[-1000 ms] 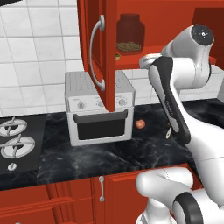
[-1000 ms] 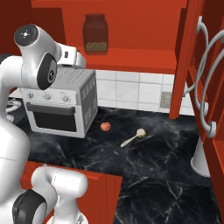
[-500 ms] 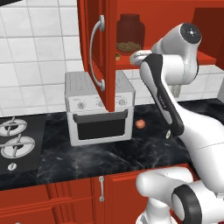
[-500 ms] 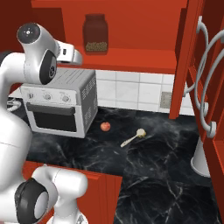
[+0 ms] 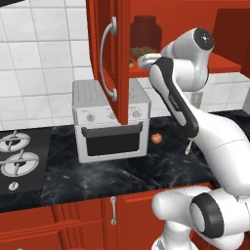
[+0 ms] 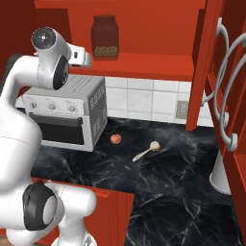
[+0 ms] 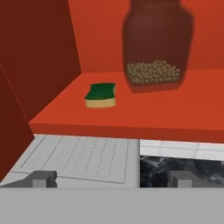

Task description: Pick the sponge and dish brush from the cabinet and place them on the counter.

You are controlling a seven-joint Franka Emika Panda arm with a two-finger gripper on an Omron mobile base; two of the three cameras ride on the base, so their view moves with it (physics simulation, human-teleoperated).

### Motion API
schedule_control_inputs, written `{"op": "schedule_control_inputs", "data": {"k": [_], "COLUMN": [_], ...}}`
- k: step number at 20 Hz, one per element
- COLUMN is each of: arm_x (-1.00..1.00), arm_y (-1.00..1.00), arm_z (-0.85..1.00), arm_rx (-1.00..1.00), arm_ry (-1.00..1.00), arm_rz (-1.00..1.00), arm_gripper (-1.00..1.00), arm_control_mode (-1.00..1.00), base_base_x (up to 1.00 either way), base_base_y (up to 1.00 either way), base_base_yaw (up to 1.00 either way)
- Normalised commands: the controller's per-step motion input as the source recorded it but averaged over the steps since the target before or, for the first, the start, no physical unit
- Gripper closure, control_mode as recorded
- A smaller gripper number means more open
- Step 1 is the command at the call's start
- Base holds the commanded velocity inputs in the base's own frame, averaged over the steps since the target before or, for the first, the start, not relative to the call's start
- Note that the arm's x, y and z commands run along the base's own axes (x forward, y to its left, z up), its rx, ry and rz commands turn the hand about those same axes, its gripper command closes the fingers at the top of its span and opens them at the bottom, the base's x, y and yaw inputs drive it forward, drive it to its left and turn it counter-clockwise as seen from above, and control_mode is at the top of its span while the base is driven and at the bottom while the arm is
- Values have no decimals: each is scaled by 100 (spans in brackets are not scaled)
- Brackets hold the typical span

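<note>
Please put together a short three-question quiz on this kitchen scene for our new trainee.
1. True or false: the sponge lies on the cabinet shelf.
2. What stands right beside the sponge on that shelf? A) a jar partly filled with small round bits B) a kettle C) a stack of plates
3. Fill in: the dish brush lies on the ____ near a small red fruit.

Key: 1 true. 2 A. 3 counter. In the hand view the hand is open and level with the shelf edge, above the toaster oven, with the sponge not yet gripped.
</note>
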Motion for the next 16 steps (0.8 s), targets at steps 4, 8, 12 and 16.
{"op": "schedule_control_inputs", "data": {"k": [4, 8, 12, 16], "arm_x": [45, 43, 47, 42], "arm_y": [17, 18, 15, 6], "arm_z": [15, 13, -4, -12], "arm_rx": [-8, -8, -1, 0], "arm_ry": [3, 5, 1, 0], "arm_rz": [0, 1, 3, 1], "arm_gripper": [-100, -100, -100, -100], "arm_control_mode": [-100, -100, -100, -100], "base_base_x": [0, 0, 0, 0], "base_base_y": [0, 0, 0, 0], "base_base_yaw": [0, 0, 0, 0]}}
